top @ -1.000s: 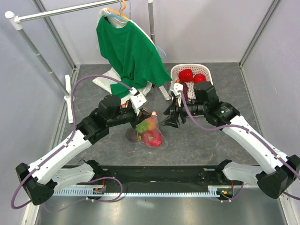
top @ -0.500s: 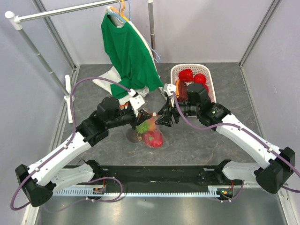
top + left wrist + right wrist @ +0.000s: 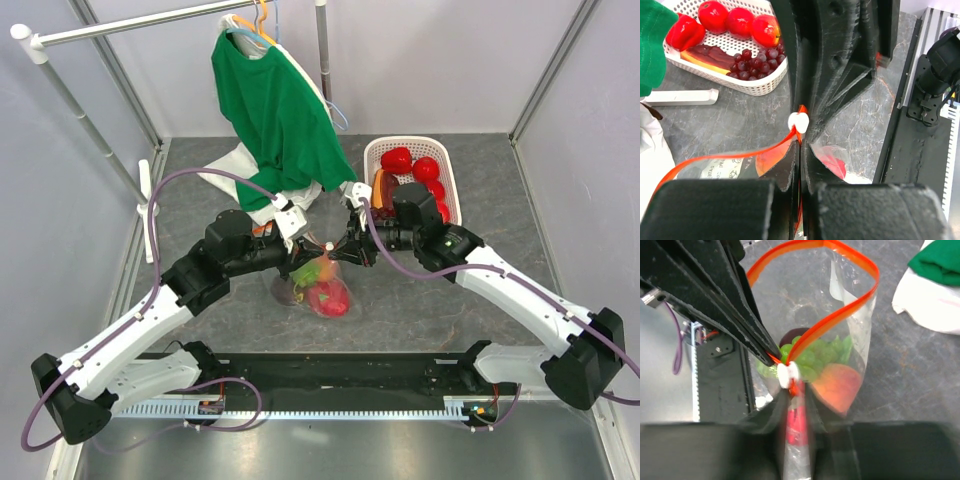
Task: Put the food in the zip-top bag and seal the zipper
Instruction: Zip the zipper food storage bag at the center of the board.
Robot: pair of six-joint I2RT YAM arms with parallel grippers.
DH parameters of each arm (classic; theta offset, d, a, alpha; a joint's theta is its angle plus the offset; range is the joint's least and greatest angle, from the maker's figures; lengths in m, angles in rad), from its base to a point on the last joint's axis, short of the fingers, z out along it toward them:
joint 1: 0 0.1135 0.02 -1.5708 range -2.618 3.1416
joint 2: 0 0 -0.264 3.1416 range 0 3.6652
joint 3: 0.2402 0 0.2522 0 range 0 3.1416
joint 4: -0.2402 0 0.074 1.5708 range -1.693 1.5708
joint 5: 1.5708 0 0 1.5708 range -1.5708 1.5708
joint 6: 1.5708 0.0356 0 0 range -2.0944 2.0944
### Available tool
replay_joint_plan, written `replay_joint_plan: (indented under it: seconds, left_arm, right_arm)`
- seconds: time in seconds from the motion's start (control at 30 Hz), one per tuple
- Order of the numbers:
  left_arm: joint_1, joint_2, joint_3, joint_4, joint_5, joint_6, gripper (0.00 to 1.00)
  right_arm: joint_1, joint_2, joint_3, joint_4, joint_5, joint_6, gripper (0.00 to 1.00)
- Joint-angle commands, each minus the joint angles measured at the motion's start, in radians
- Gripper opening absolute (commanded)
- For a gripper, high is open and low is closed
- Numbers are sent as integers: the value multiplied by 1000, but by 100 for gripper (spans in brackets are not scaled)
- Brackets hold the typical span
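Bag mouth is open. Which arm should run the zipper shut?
Probably right: the right pincer straddles the zipper at the slider, while the left pincer is clamped on the zipper, anchoring the bag.

From above, the left gripper [image 3: 314, 244] and right gripper [image 3: 340, 248] meet over the zip-top bag [image 3: 318, 290] and cover its mouth. In its own wrist view the right gripper's fingers [image 3: 767, 412] blur at the bottom edge, so we cannot tell whether they pinch the zipper [image 3: 840, 313]. The white basket [image 3: 757, 86] runs off the frame's top edge, and the bag's label [image 3: 720, 167] is too small to read.
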Motion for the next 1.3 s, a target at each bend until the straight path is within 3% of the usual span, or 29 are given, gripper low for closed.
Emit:
replay_joint_plan:
  seconds: [0.0, 0.13, 0.2, 0.23, 0.37, 0.53, 0.67, 0.87, 1.27]
  left_arm:
    - [-3, -26, 25, 100, 35, -26, 2]
    - [-3, -27, 28, 71, 21, -16, 3]
    - [1, -26, 54, 11, 18, -10, 26]
    - [7, -30, 71, -12, 41, 3, 45]
    - [12, -111, 65, -58, 171, 88, 73]
    - [12, -41, 166, -243, 323, 254, 79]
    - [12, -10, 163, -227, 404, 387, 77]
    - [10, 112, 209, -184, 401, 382, 71]
    - [12, 160, 192, -125, 369, 378, 67]
  right_arm:
    - [8, 17, 53, 19, 17, -24, 2]
    - [8, 4, 56, -16, 32, -64, 0]
    - [8, -18, 49, -16, 38, -84, 0]
    - [8, -24, 44, -19, 40, -110, 0]
    - [11, -36, 58, -61, 18, -211, 0]
    - [14, -33, 90, -127, 0, -337, 0]
    - [32, -59, 82, -153, 4, -423, 0]
    - [67, -90, 76, -177, 27, -478, 0]
    - [95, -116, 66, -176, 52, -492, 0]
